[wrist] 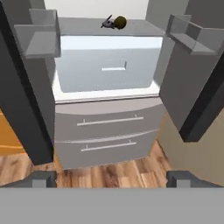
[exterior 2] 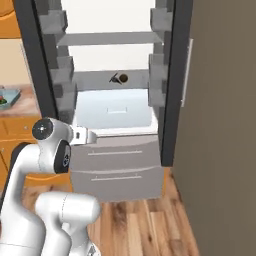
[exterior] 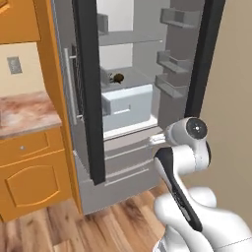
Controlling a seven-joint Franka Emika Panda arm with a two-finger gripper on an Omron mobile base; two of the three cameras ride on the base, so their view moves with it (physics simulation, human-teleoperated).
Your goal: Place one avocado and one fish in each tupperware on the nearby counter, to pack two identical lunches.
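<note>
Open fridge (exterior 2: 115,75) straight ahead, both doors swung wide, likely so the food inside can be reached. Below its white drawer (wrist: 109,63), two grey freezer drawers (wrist: 107,131) shut tight.

Bench (exterior: 24,113) off to the left of the fridge, stone top over orange doors. Near its edge by the fridge, seen from the right base camera, a pale blue-grey tupperware (exterior 2: 11,95) with something red and green already inside, too small to name.

White arm (exterior: 179,157) bent low in front of the freezer drawers, hand pointed at the fridge, well apart from the food. Jaws of the gripper (wrist: 111,179) wide apart, holding nothing, ready for a grab.

On the fridge shelf (wrist: 109,27) above the white drawer, about midway back, a dark avocado (wrist: 120,22) touching or just beside a dark grey fish (wrist: 107,23). Likely the second lunch, not yet packed.
</note>
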